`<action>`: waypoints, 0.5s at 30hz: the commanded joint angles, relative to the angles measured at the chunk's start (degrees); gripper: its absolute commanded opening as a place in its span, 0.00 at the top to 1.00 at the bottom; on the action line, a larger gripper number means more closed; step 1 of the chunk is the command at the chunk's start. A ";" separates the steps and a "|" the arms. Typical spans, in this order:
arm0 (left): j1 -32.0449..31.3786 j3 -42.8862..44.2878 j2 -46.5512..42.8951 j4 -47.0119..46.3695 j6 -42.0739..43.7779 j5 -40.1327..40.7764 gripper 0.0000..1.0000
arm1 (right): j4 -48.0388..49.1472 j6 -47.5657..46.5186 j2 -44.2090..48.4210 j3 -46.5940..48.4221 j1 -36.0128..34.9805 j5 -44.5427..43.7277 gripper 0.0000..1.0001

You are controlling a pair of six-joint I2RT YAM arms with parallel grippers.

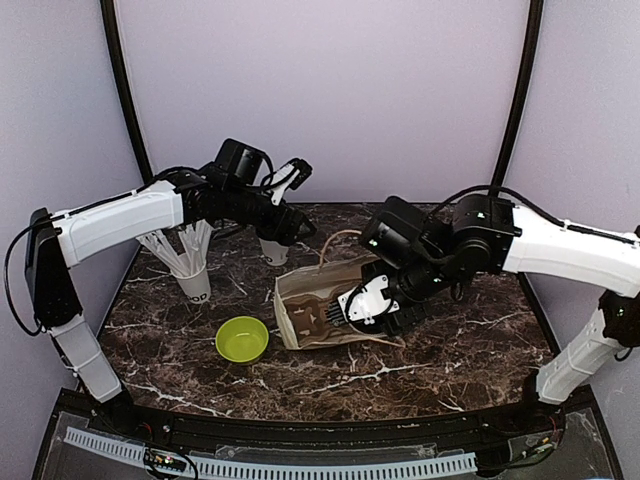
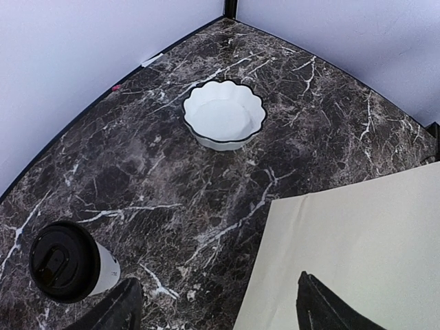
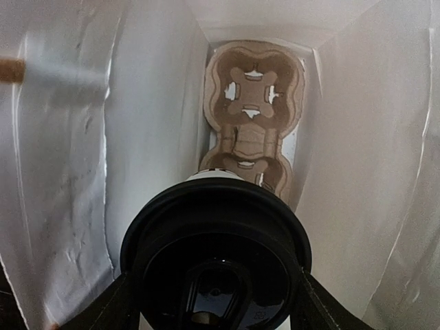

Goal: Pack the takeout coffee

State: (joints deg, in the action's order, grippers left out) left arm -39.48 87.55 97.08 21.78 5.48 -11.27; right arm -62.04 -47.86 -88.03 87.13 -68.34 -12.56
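pale purple walls (image 1: 330,90) stand close round the dark stone desk (image 1: 450,350) with its white veins. a brown paper bag (image 1: 295,295) stands upright in the middle of the desk, mouth up. the right hand (image 1: 372,300) is in the mouth of the bag. its fingers (image 3: 113,306) press on both sides of one coffee cup (image 3: 216,254) with a black lid, and the white bag sides are close all round it. deeper in the bag lies a brown cup tray (image 3: 251,117).

the left hand (image 2: 216,278) hangs over the back of the desk, spread wide, with nothing in it. the other coffee cup (image 2: 69,261) stands on the desk near one of its fingers, with bare desk round it. a white wavy bowl (image 2: 223,117) sits further back.

a green bowl (image 1: 241,338) and a cup of straws (image 1: 190,270) sit at the left. the dark letters on that cup are too small to read.
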 commanded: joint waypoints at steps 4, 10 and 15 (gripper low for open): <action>-0.07 -0.80 2.69 -3.33 0.17 -8.34 0.21 | 13.93 -1.62 7.29 -10.42 -1.46 -8.26 0.48; -0.15 -1.91 3.71 -4.49 -0.65 -11.99 0.22 | 21.26 -6.48 12.83 -18.19 -3.12 -9.27 0.47; -0.15 -4.10 3.61 -5.63 -0.42 -11.06 0.23 | 24.26 -7.61 14.92 -22.71 -4.34 -9.94 0.47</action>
State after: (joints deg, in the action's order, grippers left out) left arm -39.48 85.12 101.41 18.00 5.17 -20.95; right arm -44.16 -53.67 -74.78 66.83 -71.72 -21.02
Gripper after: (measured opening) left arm 0.775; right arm 0.698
